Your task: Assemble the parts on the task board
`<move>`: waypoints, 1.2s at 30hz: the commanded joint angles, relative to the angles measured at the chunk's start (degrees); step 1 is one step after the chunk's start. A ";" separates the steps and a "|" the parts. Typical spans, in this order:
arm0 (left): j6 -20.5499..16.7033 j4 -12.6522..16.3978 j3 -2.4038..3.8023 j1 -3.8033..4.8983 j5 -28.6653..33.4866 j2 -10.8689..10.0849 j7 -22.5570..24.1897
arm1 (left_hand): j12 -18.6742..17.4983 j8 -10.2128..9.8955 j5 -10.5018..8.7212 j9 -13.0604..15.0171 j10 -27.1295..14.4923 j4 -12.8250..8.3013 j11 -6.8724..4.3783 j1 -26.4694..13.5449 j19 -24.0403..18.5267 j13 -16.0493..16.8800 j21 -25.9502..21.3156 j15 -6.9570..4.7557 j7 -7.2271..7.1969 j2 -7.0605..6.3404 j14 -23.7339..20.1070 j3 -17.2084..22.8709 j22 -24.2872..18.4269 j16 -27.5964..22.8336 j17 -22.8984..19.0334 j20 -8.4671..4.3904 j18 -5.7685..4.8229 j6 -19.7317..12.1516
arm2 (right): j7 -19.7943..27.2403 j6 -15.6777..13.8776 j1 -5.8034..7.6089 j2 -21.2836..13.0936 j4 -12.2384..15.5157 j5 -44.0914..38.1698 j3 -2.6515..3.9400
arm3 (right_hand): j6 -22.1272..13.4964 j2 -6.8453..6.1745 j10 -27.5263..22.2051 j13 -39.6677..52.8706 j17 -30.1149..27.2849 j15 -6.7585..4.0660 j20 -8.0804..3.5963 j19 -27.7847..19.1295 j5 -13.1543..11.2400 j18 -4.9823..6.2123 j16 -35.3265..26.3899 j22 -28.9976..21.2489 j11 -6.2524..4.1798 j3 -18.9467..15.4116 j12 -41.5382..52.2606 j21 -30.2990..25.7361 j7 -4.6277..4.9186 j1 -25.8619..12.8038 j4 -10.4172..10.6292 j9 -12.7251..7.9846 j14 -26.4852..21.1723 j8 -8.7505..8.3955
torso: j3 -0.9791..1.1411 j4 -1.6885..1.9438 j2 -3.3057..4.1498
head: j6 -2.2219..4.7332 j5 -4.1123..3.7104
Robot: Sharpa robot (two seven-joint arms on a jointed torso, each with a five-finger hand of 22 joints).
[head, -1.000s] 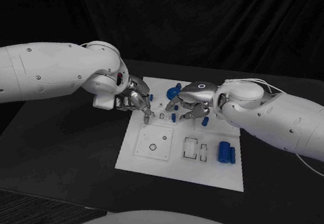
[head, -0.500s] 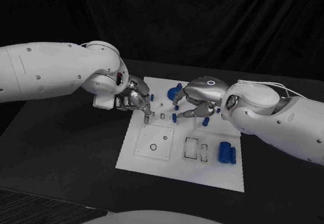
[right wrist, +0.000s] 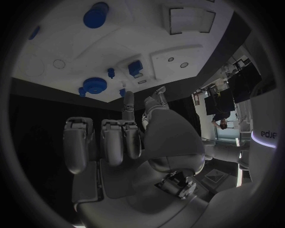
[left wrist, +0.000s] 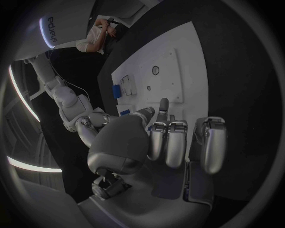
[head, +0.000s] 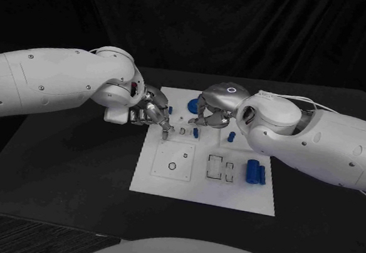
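The left hand (head: 151,113) sits at about nine o'clock from the task board's (head: 175,185) far end, over the board's left edge. Its fingers are curled in, with one fingertip angled down toward the board; in the left wrist view the hand (left wrist: 156,137) has nothing visible in it, so it reads as clenched on nothing, probably parked close to steady or guide the work. The right hand (head: 214,111) hangs over the far middle of the board, at roughly twelve o'clock from the board's centre. Its fingers are curled well above the small blue pegs (head: 196,133). In the right wrist view the hand (right wrist: 128,135) has most fingers folded and one reaching toward a blue block (right wrist: 135,68), but whether it pinches anything cannot be told. That posture suggests it is lining up to pick or seat a part in the far row.

Outward from the hands, the board is a flat white plate with outlined recesses: a square panel with a small ring (head: 173,165) toward seven o'clock, and two narrow slots (head: 221,168) at the middle. Two upright-lying blue cylinders (head: 255,172) rest side by side toward four o'clock, not yet seated. A round blue knob (right wrist: 95,15) lies farther off on the board.
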 commanded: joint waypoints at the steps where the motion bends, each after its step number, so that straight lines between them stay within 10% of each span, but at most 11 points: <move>1: -0.23 0.02 0.04 -0.12 0.41 0.13 1.04 | 0.15 -0.35 0.18 -0.09 5.98 -0.32 0.48 0.64 1.60 15.08 -0.19 0.49 0.24 0.02 6.06 -0.05 11.07 0.15 15.09 0.37 0.81 0.12 | -9.61 -0.09 -0.49 0.70 0.00 -5.95 0.04 | 0.62 -0.16 6.04 15.06 15.10 -0.49 -0.43 4.51 -0.85 0.28 0.15 14.14 -0.37 -0.68 0.14 -0.02 -0.20 -1.29 0.36 0.80 5.94 0.27 | -0.04 0.06 0.02 | 0.00 0.01; 19: -0.17 -0.11 0.04 -0.12 0.41 0.11 1.00 | 0.15 -0.35 0.18 -0.09 5.98 -0.32 0.48 0.64 1.60 15.08 -0.19 0.49 0.24 0.02 6.06 -0.05 11.07 0.15 15.09 0.37 0.81 0.12 | -13.30 4.09 -2.19 3.07 -1.44 -8.39 0.03 | -1.93 -1.46 6.04 15.06 15.10 -0.12 -0.30 4.02 1.88 0.52 0.15 13.80 0.25 -0.42 0.14 -0.92 0.72 -0.31 -1.55 1.60 5.94 -3.87 | -0.02 0.03 0.00 | 0.00 0.14; 36: -0.25 -0.14 0.04 -0.13 0.41 0.18 1.00 | 0.15 -0.43 0.27 -0.16 5.98 -0.32 0.51 0.57 1.56 15.08 -0.25 0.52 0.27 0.12 6.06 0.02 11.04 0.15 15.09 0.38 0.83 0.13 | -13.26 4.69 -2.70 3.09 -1.26 -8.43 0.03 | -1.39 -0.80 6.04 15.06 14.85 0.23 0.12 3.82 -2.64 0.63 0.03 13.65 0.59 -0.78 0.14 -1.38 0.98 -2.97 -0.10 3.19 5.88 -5.81 | -0.01 -0.01 0.00 | 0.00 0.21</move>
